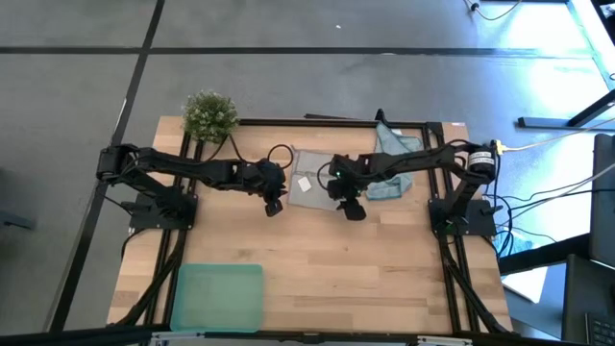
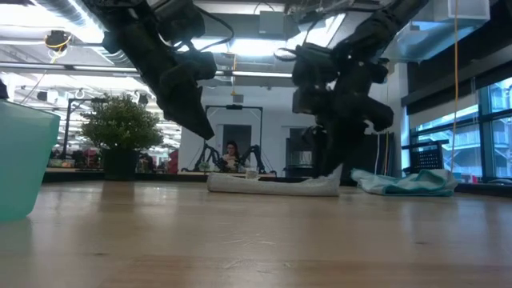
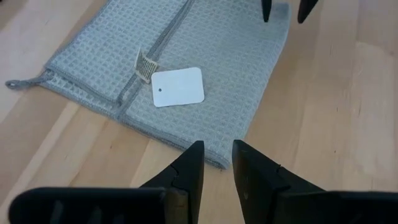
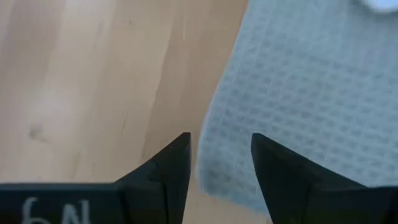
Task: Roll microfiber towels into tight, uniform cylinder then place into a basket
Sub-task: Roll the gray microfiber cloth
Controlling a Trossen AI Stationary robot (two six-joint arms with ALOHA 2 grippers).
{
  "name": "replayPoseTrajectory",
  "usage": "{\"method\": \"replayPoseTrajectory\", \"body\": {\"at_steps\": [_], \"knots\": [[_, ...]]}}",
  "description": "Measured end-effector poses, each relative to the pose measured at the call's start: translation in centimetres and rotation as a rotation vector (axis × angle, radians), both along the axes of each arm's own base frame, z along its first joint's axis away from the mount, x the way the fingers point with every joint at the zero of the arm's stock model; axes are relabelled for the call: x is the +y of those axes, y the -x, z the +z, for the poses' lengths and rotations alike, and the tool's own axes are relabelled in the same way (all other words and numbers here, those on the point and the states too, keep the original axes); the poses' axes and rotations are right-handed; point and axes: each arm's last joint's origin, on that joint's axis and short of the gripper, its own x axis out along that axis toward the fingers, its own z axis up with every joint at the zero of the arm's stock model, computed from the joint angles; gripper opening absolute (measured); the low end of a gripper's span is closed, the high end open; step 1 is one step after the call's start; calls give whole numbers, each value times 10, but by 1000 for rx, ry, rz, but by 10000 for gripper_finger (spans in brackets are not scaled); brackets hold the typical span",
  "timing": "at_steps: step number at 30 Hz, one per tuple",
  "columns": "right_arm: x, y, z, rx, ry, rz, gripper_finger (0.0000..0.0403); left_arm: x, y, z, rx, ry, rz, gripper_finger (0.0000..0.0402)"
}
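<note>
At the middle of the counter (image 1: 317, 259), toward its far edge, the grey towel (image 1: 312, 186) lies flat with its white tag (image 3: 178, 86) facing up. The left claw (image 3: 216, 160) hovers over the towel's near left corner, fingers slightly parted, gripping nothing. The right claw (image 4: 219, 154) stands over the near right corner, open, with the towel's edge between its fingers. The blue towel (image 1: 396, 159) lies crumpled at the far right. The green basket (image 1: 217, 296) sits at the near left corner, well apart from both towels.
</note>
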Motion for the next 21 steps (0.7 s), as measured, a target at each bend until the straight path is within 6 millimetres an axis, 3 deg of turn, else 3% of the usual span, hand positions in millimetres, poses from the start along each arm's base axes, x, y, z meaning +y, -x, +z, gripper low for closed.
{"method": "replayPoseTrajectory", "body": {"at_steps": [10, 17, 21], "knots": [[4, 18, -29, -38, -8, -20, 169, 0, 0, 0, 0, 0, 0, 80], [3, 22, -36, -42, 42, -97, 168, 0, 0, 0, 0, 0, 0, 80], [1, 21, -36, -40, 67, -157, 145, -1, 0, 0, -4, 29, -26, 80]]}}
